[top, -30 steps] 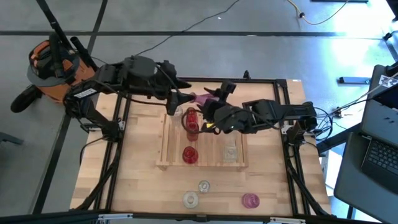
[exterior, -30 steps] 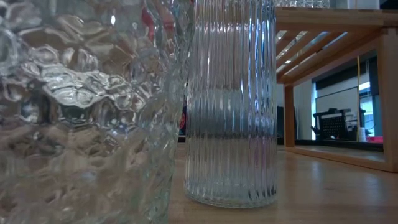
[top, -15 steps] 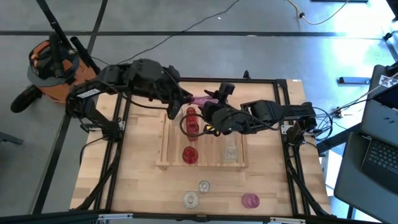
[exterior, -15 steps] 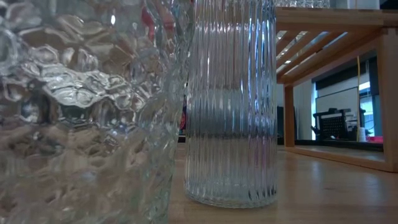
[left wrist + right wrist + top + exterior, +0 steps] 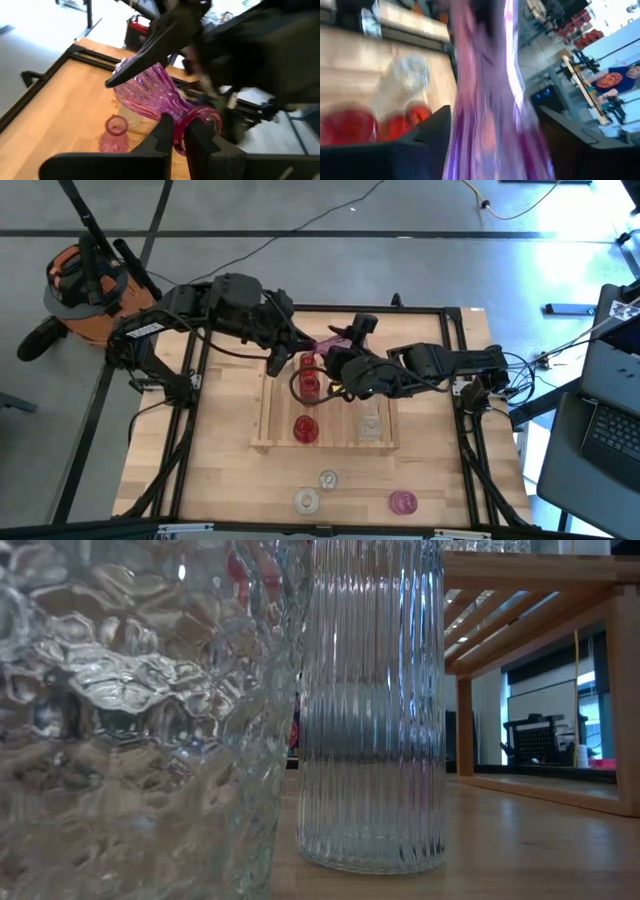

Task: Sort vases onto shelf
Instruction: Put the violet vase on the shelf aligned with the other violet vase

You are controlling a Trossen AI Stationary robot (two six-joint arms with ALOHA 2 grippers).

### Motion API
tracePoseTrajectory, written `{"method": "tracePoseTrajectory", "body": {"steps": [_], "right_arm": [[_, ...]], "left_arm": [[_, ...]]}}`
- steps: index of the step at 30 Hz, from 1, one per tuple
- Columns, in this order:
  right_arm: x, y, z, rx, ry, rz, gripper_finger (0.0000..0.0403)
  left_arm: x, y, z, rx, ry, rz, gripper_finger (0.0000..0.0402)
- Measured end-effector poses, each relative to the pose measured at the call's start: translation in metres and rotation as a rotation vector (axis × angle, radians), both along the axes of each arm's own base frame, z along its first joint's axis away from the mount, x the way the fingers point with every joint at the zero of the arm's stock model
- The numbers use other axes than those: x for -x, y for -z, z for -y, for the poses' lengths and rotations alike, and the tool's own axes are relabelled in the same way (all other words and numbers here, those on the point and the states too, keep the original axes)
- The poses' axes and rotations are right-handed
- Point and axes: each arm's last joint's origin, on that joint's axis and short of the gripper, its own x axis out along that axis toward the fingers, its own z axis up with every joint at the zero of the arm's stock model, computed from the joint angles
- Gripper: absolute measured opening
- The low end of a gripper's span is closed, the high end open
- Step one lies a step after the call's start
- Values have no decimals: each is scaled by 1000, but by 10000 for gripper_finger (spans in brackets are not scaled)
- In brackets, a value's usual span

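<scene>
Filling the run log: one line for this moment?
left hand: shut on pink vase neck | right hand: around vase body | shelf: three red vases, one clear

I can't make out a single readable word, label, brand or number from here; nothing legible on the vases, the arms or anything behind them.
</scene>
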Motion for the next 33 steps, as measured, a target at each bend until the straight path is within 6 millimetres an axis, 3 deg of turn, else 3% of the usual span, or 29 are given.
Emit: {"method": "tracePoseTrajectory", "body": {"steps": [9, 14, 23, 29, 33], "right_arm": [[16, -23, 5, -22, -1, 72, 389], [32, -39, 8, -61, -40, 107, 376], [80, -67, 18, -206, -130, 179, 367], [87, -72, 17, -292, -250, 184, 367], [75, -67, 9, -378, -393, 156, 365]], "left_arm": [[6, 9, -9, -43, -59, -113, 17], [6, 12, -14, -20, 8, -130, 17], [1, 17, -19, 62, 132, -145, 17], [2, 15, -17, 102, 146, -138, 17], [3, 16, -19, 150, 171, -151, 17]]}}
